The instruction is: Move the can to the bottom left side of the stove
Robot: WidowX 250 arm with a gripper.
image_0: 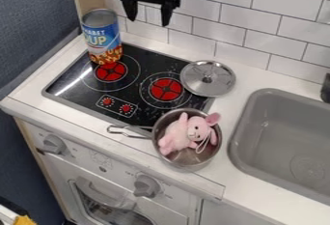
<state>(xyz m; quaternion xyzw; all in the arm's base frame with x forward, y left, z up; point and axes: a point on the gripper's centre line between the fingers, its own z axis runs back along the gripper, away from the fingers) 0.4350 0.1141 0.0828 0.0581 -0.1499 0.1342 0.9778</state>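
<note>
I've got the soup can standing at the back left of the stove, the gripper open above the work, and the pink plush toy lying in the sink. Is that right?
Not quite: the plush toy is in the metal pot, as the camera view shows. The can and open gripper are as you say.

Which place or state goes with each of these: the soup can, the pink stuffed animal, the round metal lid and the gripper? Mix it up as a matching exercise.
1. Soup can
2. Pink stuffed animal
3. Round metal lid
4. Gripper

A. In the saucepan
B. Open, in front of the tiled wall
C. Upright at the stovetop's back left
D. At the stovetop's back right corner

Pairs: 1-C, 2-A, 3-D, 4-B
</note>
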